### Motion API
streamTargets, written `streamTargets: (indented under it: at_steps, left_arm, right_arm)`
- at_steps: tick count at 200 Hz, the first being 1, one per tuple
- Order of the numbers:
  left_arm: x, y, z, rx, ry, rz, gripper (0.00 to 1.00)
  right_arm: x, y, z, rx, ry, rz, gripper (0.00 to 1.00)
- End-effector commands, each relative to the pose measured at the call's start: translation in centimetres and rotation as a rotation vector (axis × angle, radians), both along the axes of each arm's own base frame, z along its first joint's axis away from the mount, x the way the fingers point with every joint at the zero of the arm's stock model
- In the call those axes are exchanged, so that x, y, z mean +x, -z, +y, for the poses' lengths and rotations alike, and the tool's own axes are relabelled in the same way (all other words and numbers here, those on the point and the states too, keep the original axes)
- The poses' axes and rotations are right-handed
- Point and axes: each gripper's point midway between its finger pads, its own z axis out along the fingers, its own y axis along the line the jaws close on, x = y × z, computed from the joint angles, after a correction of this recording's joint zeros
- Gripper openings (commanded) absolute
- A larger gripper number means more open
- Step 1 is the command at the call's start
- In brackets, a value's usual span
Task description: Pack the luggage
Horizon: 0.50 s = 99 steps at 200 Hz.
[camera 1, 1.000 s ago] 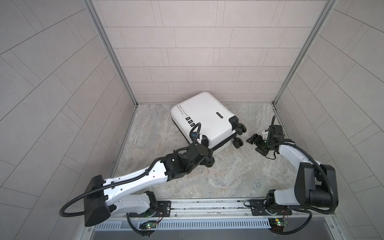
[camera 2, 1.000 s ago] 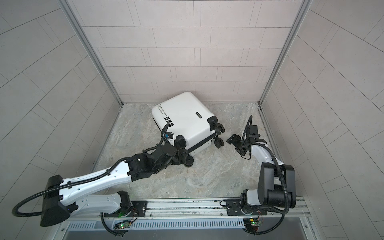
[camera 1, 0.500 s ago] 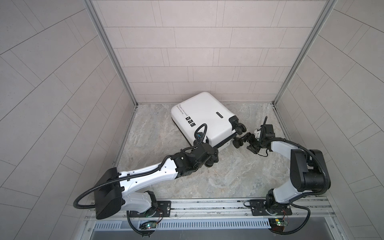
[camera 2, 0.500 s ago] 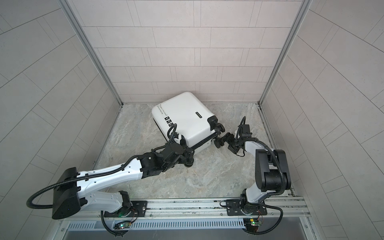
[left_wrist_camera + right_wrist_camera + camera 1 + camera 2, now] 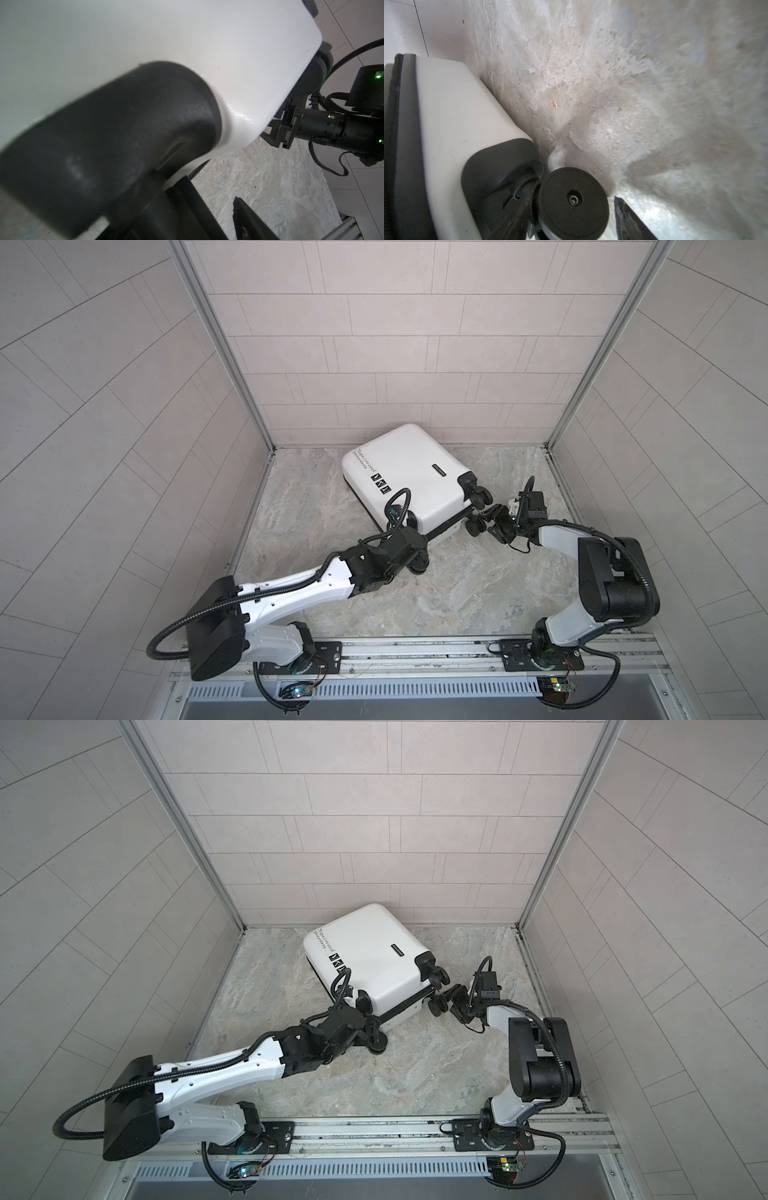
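Change since one second earlier: right gripper (image 5: pixel 487 523) had crossed the gap to the luggage (image 5: pixel 409 472) and sat at its right-side wheel (image 5: pixel 476 526). The left arm had stretched further in. The luggage itself lay where it had been.

Luggage position: closed and lying flat on the marble surface (image 5: pixel 457 593), turned at an angle, with its far corner near the back wall (image 5: pixel 415 364). Black printed text and three square icons faced up in both top views.

Left gripper (image 5: pixel 371 1032): low at the near corner of the luggage, just beside the near-corner wheel (image 5: pixel 376 1045).

Left fingers (image 5: pixel 247 216): stood apart in the left wrist view, with bare surface showing in the gap between them. The black wheel housing (image 5: pixel 114 135) filled much of that view next to them. The view was blurred, so contact with the housing could not be settled.

Right fingers (image 5: pixel 270 138): spread fairly wide at the far end of the white shell, as seen from the left wrist view.

Right wrist view: only one finger (image 5: pixel 629 220) showed, just beside the wheel disc (image 5: pixel 573 199), with a thin sliver of surface between them. The fingers were probably not clamped on the wheel, though the second finger was hidden.

Shell detail: a black zipper band (image 5: pixel 406 135) ran along the white side in the right wrist view.
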Motion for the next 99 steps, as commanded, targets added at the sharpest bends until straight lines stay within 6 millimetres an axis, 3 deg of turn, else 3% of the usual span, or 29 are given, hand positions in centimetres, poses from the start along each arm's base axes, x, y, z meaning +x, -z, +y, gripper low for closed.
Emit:
streamTargets:
  at_steps: [1,43,99]
  left_arm:
    - [0.9,0.8,3.2,0.049,-0.087,-0.02,0.71]
    - [1.7,0.2,7.1,0.074,-0.159,-0.036,0.71]
    - [1.8,-1.4,14.4,0.132,-0.286,-0.064,0.78]
  right_arm:
    - [0.1,0.8,1.4,0.001,-0.016,0.01,0.58]
    - [-1.0,1.8,4.8,0.004,-0.063,0.009,0.46]
    - [-4.3,2.5,13.4,-0.025,-0.216,0.0,0.46]
